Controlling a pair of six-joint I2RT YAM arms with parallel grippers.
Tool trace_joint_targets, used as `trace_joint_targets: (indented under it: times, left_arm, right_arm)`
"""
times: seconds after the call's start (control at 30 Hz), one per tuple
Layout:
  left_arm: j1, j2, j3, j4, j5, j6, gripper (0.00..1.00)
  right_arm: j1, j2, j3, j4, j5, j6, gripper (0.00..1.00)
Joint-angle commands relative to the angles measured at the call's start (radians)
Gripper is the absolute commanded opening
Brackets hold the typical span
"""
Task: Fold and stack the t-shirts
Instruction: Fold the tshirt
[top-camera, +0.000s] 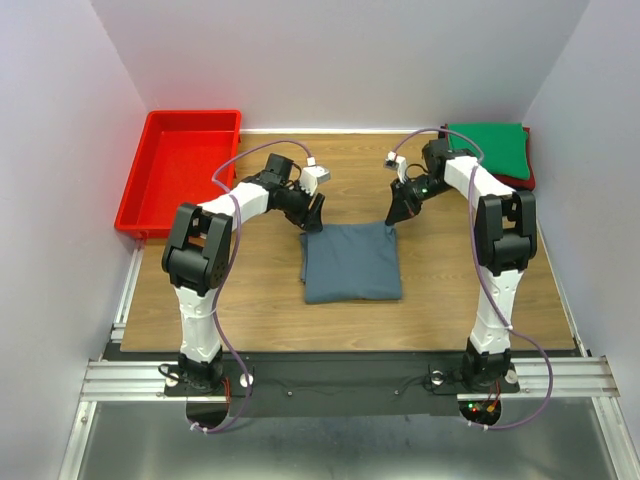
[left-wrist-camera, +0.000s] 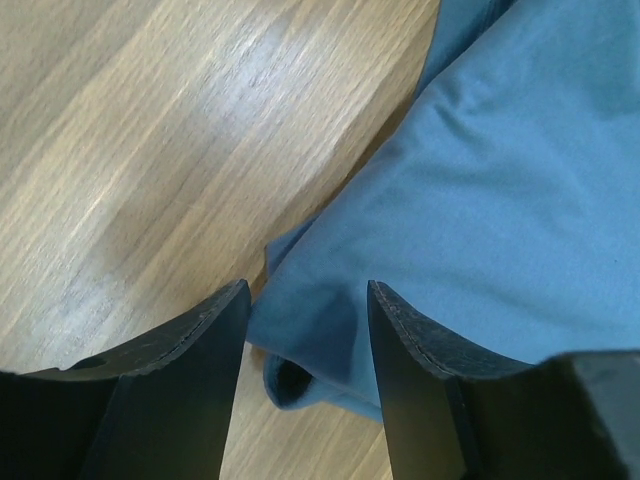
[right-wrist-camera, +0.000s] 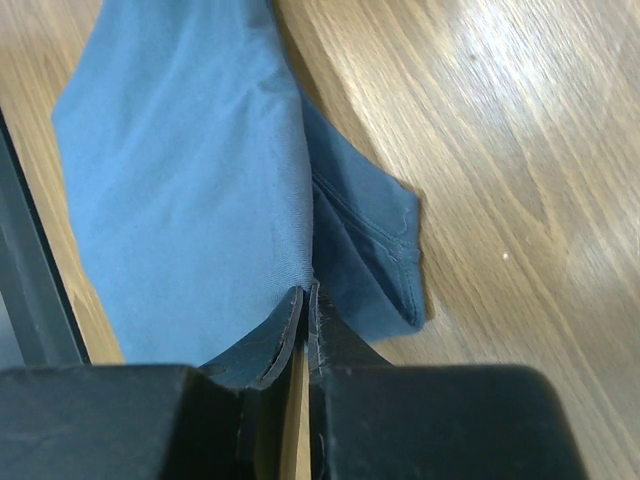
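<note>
At table (top-camera: 455, 290) centre, the folded blue-grey t-shirt (top-camera: 350, 262) lies flat. Left gripper (left-wrist-camera: 306, 300): jaws apart, straddling the shirt's far left corner without clamping it. Right gripper (right-wrist-camera: 304, 296): jaws closed, apparently pinching the far right corner's top layer. Green t-shirt (top-camera: 488, 148): far right, atop a red t-shirt (top-camera: 526, 178).

no text, label, brand, number or sign can be read in any of the 3 views.
</note>
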Motion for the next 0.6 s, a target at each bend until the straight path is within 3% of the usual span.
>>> trace_joint_targets:
  times: [0.0, 0.13, 0.27, 0.43, 0.53, 0.57]
  left_arm:
    - [0.01, -0.01, 0.028, -0.024, -0.012, -0.011, 0.62]
    - [0.01, 0.0, 0.035, -0.035, 0.002, -0.008, 0.55]
    - [0.01, 0.021, 0.058, -0.064, 0.02, 0.001, 0.37]
    - [0.012, 0.01, 0.064, -0.075, 0.031, 0.007, 0.25]
    - [0.01, -0.003, 0.066, -0.09, 0.038, 0.02, 0.09]
    - [0.012, -0.013, 0.066, -0.093, 0.042, 0.02, 0.09]
  right_arm:
    - [0.004, -0.031, 0.016, -0.01, -0.077, -0.047, 0.09]
    - [0.015, -0.004, 0.019, -0.013, -0.092, -0.034, 0.12]
    - [0.023, 0.044, 0.011, -0.012, -0.079, 0.0, 0.21]
    - [0.021, 0.12, 0.016, -0.013, -0.042, 0.063, 0.3]
    - [0.023, 0.156, 0.017, -0.017, -0.002, 0.098, 0.38]
    - [0.021, 0.16, 0.016, -0.017, 0.003, 0.104, 0.4]
